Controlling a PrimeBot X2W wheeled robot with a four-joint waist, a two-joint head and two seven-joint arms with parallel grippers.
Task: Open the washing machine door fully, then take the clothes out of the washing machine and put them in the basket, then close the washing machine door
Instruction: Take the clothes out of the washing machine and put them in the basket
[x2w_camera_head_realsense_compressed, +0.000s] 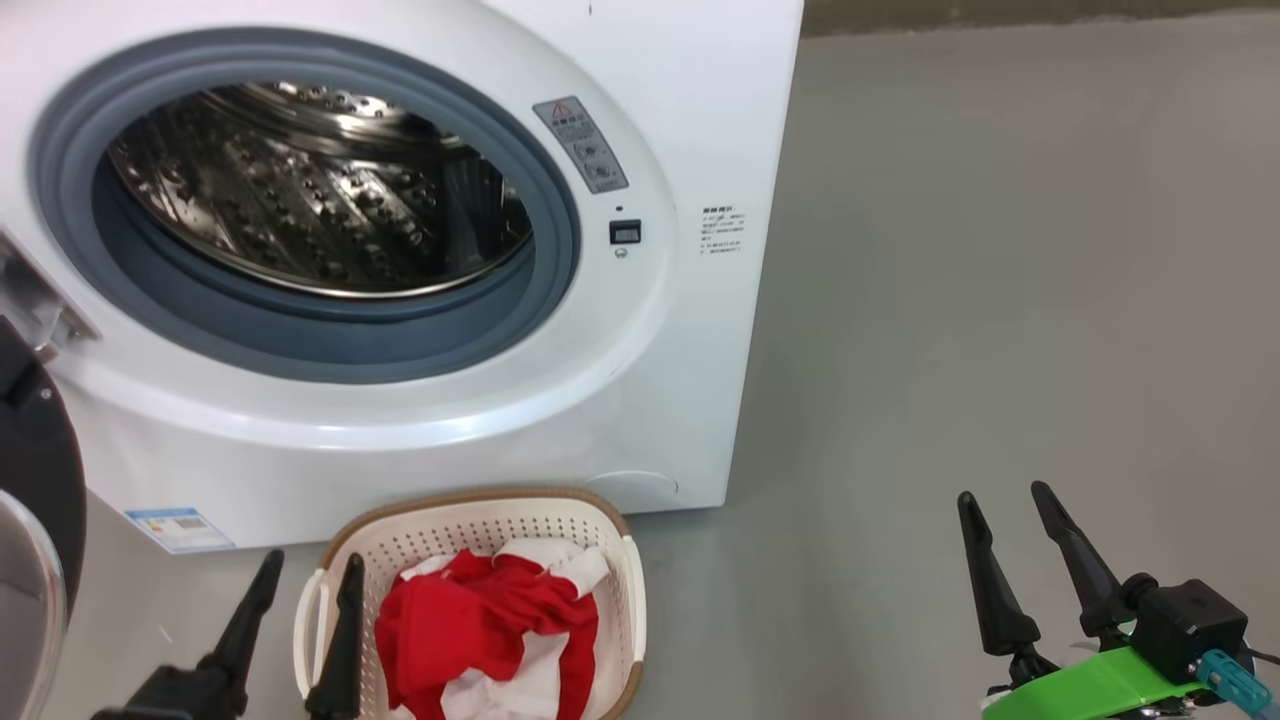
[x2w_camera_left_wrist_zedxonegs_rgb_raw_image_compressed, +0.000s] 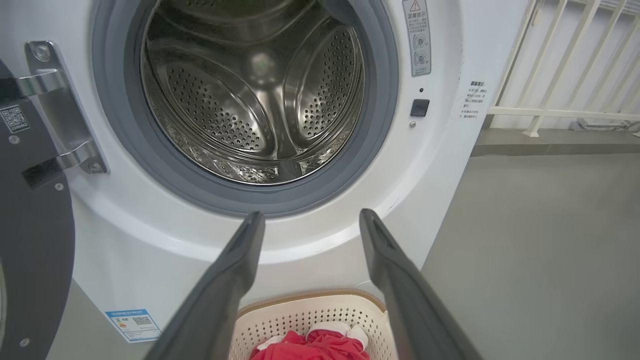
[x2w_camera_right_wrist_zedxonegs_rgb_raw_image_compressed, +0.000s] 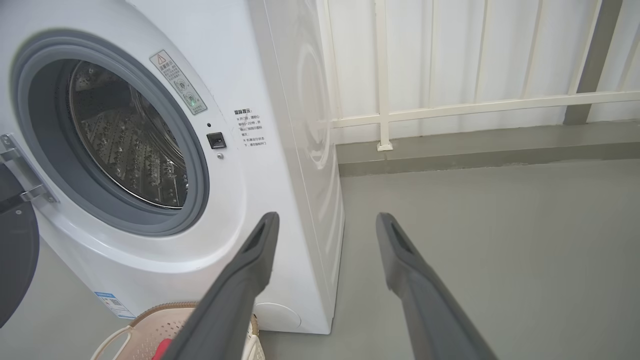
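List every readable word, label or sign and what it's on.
Grey sticker on the washing machine: warning triangle, Chinese text too small.
Printed notice beside it: Chinese, blurred.
Blue label, bottom corner: unreadable.
QR sticker on the door: no words legible.

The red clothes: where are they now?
In the head view the clothes lie inside the basket at lower left, before the washing machine, just right of the left end effector.

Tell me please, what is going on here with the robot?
The white front-loading washing machine has its round glossy black door swung open, and its perforated steel drum looks empty. The red and white clothes lie in the cream perforated plastic basket before it. Left claw and right claw are open, holding nothing.
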